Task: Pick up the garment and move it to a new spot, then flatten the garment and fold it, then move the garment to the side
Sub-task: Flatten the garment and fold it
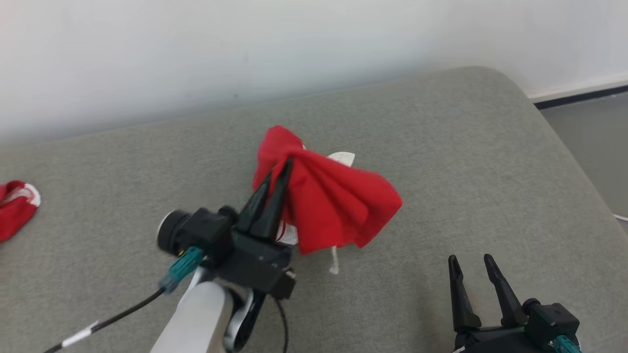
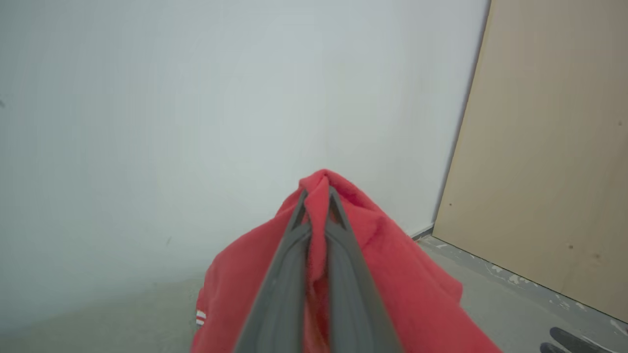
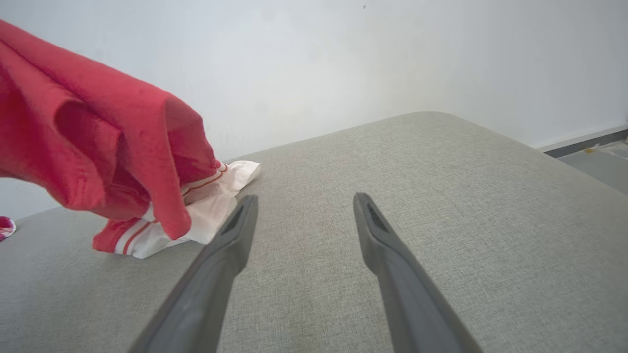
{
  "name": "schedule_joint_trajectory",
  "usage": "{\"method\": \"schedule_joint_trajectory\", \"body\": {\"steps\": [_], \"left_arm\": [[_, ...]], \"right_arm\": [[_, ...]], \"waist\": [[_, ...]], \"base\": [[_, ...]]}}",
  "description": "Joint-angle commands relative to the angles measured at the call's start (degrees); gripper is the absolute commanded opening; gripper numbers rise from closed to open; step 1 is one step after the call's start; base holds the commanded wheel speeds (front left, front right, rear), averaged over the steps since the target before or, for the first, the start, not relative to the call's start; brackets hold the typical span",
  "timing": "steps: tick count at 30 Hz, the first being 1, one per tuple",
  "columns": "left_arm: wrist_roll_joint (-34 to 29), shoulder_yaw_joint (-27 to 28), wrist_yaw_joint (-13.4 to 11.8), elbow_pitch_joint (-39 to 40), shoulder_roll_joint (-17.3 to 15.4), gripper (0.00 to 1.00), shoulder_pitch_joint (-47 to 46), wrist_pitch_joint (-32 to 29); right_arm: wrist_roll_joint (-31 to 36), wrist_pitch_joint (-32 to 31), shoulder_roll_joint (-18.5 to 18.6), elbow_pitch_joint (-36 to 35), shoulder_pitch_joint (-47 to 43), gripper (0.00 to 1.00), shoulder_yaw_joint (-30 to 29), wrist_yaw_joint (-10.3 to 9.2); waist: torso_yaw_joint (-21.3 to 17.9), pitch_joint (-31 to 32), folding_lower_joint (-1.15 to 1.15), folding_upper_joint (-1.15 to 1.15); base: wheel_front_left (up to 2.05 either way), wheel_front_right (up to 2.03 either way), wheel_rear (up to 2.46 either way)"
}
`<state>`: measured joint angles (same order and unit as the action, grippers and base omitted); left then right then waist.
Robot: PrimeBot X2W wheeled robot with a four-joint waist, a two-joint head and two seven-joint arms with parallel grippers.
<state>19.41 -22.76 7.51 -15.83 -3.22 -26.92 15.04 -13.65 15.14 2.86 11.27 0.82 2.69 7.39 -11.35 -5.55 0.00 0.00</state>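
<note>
The pale forearm (image 1: 196,318) of the left arm rises from the bottom of the head view and ends in the left gripper (image 1: 278,171), its two dark fingers pressed together on a fold of the red fabric garment with white, red-striped trim (image 1: 338,206). In the left wrist view the left gripper (image 2: 318,193) pinches a ridge of the garment (image 2: 417,294) between its tips, and the cloth drapes down both sides of the fingers.

The broad grey upholstered cushion (image 1: 441,147) spans the scene below a white wall (image 1: 245,49). The garment sits near the cushion's middle, its red bulk hanging to the right of the left gripper. In the right wrist view the red part (image 3: 98,137) is held up, while the white striped part touches the cushion.

The right gripper (image 1: 470,259) is at the lower right, well apart from the garment, its fingers spread wide with nothing between them; the right wrist view shows the same right gripper (image 3: 305,198) above bare cushion.

A small red and white cloth piece (image 1: 14,208) lies at the cushion's far left edge.
</note>
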Motion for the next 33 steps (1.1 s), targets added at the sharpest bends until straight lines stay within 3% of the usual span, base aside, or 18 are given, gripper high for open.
{"method": "schedule_joint_trajectory", "body": {"steps": [1, 10, 20, 21, 22, 23, 33], "left_arm": [[-0.4, 1.6, -0.1, -0.2, -0.7, 0.0, 2.3, 0.1], [-1.3, 12.1, -0.1, -1.8, -4.2, 0.0, 12.5, 0.1], [-2.7, 18.3, -0.1, -4.6, -3.4, 0.0, 16.5, 0.1], [-3.1, 18.6, -0.1, -4.6, -3.2, 0.22, 16.2, 0.1], [-3.2, 19.0, -0.1, -4.5, -3.1, 0.94, 15.8, 0.1], [-3.6, 19.7, -0.1, -4.1, -2.9, 1.0, 15.5, 0.1], [-6.7, 26.1, -0.2, -0.4, -1.1, 1.0, 18.3, 0.1]], "right_arm": [[0.2, 0.1, 0.1, -0.1, -0.6, 1.0, 0.0, 0.2], [0.2, 0.1, 0.0, -0.3, -0.2, 1.0, 0.2, 0.2], [-0.3, 0.1, 0.1, 0.0, 0.0, 1.0, -0.3, 0.2], [-0.3, 0.1, 0.1, -0.1, 0.1, 1.0, -0.3, 0.2], [-0.3, 0.1, 0.0, -0.1, 0.3, 1.0, -0.4, 0.2], [-0.3, 0.1, 0.0, -0.1, 0.3, 1.0, -0.4, 0.2], [-0.8, 0.1, 0.1, 0.0, -0.2, 1.0, -0.4, 0.2]], "waist": [[2.1, 0.7, 0.0, 0.0], [3.2, 0.3, 0.0, 0.0], [4.1, -0.6, 0.0, 0.0], [4.2, -0.7, 0.0, 0.0], [4.3, -0.8, 0.0, 0.0], [4.5, -0.8, 0.0, 0.0], [6.0, -0.8, 0.0, 0.0]], "base": [[0.0, 0.0, 0.0], [0.0, 0.0, 0.0], [0.0, 0.0, 0.0], [0.0, 0.0, 0.0], [0.0, 0.0, 0.0], [0.0, 0.0, 0.0], [0.0, 0.0, 0.0]]}}
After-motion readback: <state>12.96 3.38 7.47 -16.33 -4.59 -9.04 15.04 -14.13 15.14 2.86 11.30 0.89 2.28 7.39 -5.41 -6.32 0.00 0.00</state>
